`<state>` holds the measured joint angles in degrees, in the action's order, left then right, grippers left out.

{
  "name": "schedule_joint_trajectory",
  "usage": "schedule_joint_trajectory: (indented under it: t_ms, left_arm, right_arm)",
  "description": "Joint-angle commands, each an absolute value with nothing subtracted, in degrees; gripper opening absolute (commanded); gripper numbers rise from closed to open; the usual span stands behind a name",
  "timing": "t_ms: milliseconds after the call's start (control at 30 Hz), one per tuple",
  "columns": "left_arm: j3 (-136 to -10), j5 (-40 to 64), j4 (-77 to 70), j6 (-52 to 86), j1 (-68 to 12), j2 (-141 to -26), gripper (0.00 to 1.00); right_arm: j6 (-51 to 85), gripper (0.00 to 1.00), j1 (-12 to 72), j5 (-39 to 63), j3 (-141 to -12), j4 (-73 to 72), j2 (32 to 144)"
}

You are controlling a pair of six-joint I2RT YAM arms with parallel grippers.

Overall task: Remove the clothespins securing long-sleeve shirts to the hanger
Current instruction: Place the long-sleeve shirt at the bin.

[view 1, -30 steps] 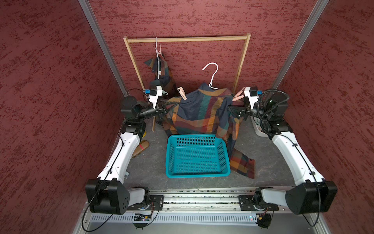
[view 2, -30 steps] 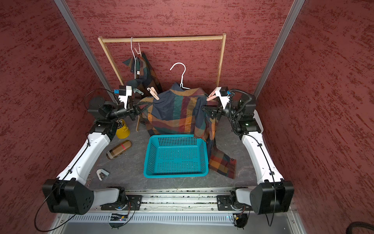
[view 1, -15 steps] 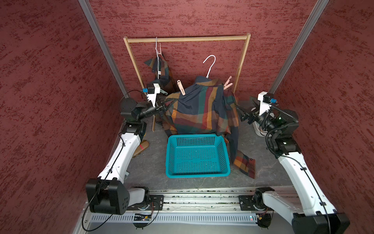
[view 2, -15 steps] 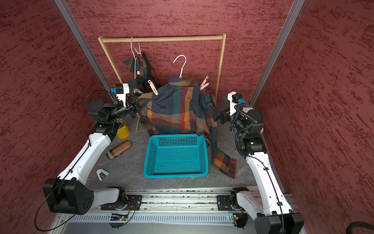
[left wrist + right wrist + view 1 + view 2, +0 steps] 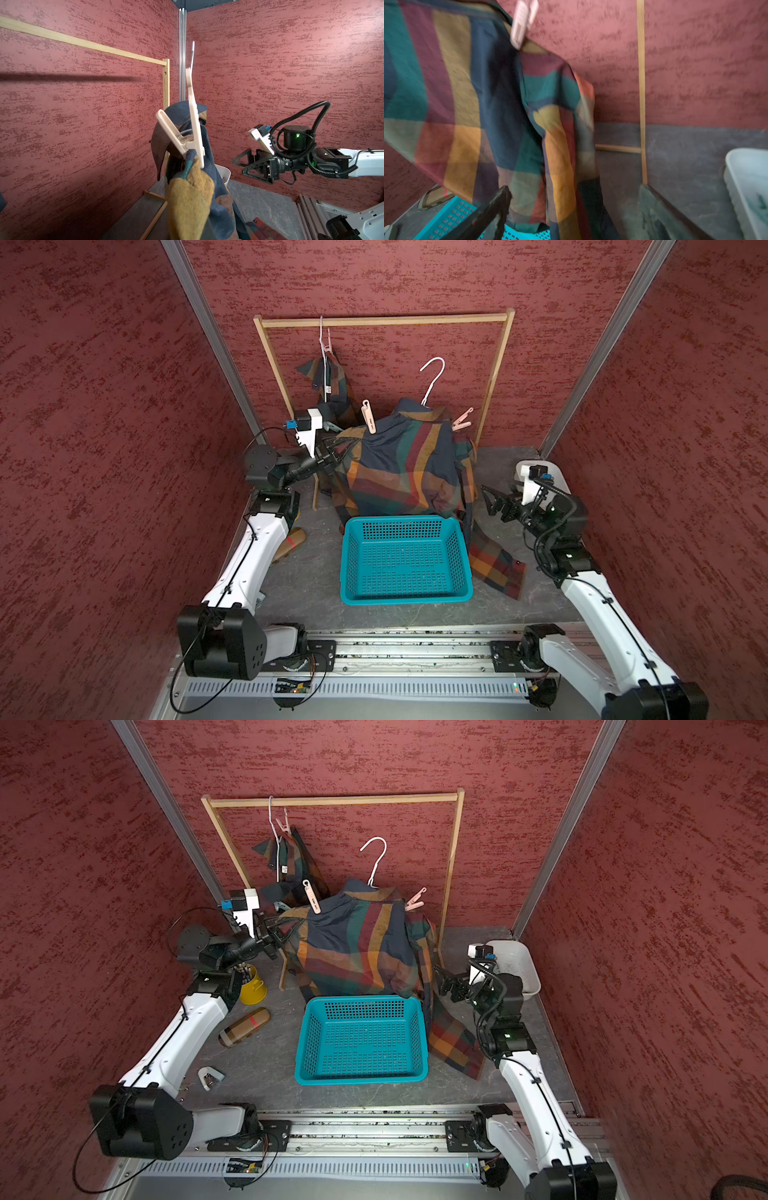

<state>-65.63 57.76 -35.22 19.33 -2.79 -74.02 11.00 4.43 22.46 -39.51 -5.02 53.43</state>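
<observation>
A plaid long-sleeve shirt (image 5: 399,464) hangs on a white hanger (image 5: 432,377) whose hook is off the rod. My left gripper (image 5: 332,448) is shut on its left shoulder cloth (image 5: 191,207), which hides the jaws in the left wrist view. One pale pink clothespin (image 5: 368,416) (image 5: 187,133) is clipped just beside that grip. Another clothespin (image 5: 462,421) (image 5: 523,25) sits on the right shoulder. My right gripper (image 5: 494,499) (image 5: 574,189) stands open and empty, right of the sleeve. A second shirt (image 5: 332,381) hangs from the rod with a clothespin (image 5: 284,822).
The teal basket (image 5: 405,560) sits in front of the shirt and the wooden rack (image 5: 382,320). A white bin (image 5: 515,965) stands behind my right arm. A yellow cup (image 5: 253,988), a brown cylinder (image 5: 245,1027) and a small white piece (image 5: 210,1077) lie at the left.
My right gripper opened, left the right shoulder's clothespin and drew back down to the right. The shirt's right side swung back toward the rack. The left gripper kept its hold.
</observation>
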Motion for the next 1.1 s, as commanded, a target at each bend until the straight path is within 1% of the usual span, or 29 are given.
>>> schedule_joint_trajectory:
  t_ms: [0, 367, 467, 500, 567, 600, 667, 767, 833, 867, 933, 1033, 1067]
  left_arm:
    - [-65.32, 56.2, -40.36, 21.22, -2.72, -74.07, 0.0]
    - [-65.05, 54.59, -43.09, 23.2, -4.67, -73.77, 0.0]
    - [-64.89, 54.05, -44.05, 23.88, -5.59, -73.96, 0.0]
    - [-64.86, 53.89, -44.45, 24.17, -6.03, -74.07, 0.0]
    - [-65.05, 53.53, -45.06, 24.43, -6.86, -74.25, 0.0]
    - [-65.17, 53.42, -45.26, 24.43, -7.39, -74.32, 0.0]
    - [-65.43, 53.17, -45.69, 24.61, -8.31, -74.51, 0.0]
    - [-66.03, 52.67, -46.14, 24.78, -9.54, -74.79, 0.0]
    - [-66.35, 52.42, -46.36, 24.8, -10.17, -74.95, 0.0]
    - [-66.52, 52.21, -46.45, 24.92, -10.32, -74.97, 0.0]
    - [-66.74, 51.47, -47.55, 25.46, -10.46, -74.97, 0.0]
    - [-67.39, 50.31, -49.64, 27.15, -10.71, -75.34, 0.0]
    - [-67.7, 49.96, -50.35, 27.73, -10.84, -75.65, 0.0]
  right_arm:
    - [15.9, 0.97, 4.94, 22.87, -36.87, -9.1, 54.76]
    - [19.95, 0.92, 9.93, 22.99, -33.4, -22.1, 65.4]
    - [20.85, 0.85, 11.21, 23.0, -33.69, -25.3, 68.71]
    - [21.27, 0.82, 11.6, 23.44, -33.75, -26.8, 69.84]
    - [21.77, 0.72, 12.5, 23.65, -34.3, -28.8, 71.71]
    - [21.82, 0.65, 12.95, 23.35, -34.6, -29.54, 72.5]
    - [21.71, 0.54, 13.56, 22.7, -35.36, -30.45, 73.58]
    - [21.38, 0.33, 14.04, 23.62, -36.57, -31.55, 74.71]
    - [20.75, 0.13, 14.4, 24.62, -38.16, -31.26, 75.22]
    - [20.61, 0.09, 14.58, 24.86, -38.69, -31.35, 75.32]
    - [20.05, 0.04, 15.0, 25.33, -39.91, -31.21, 75.25]
    - [19.27, 0.0, 15.46, 24.69, -41.68, -31.38, 74.22]
    - [19.12, 0.0, 15.48, 24.38, -42.36, -31.3, 73.93]
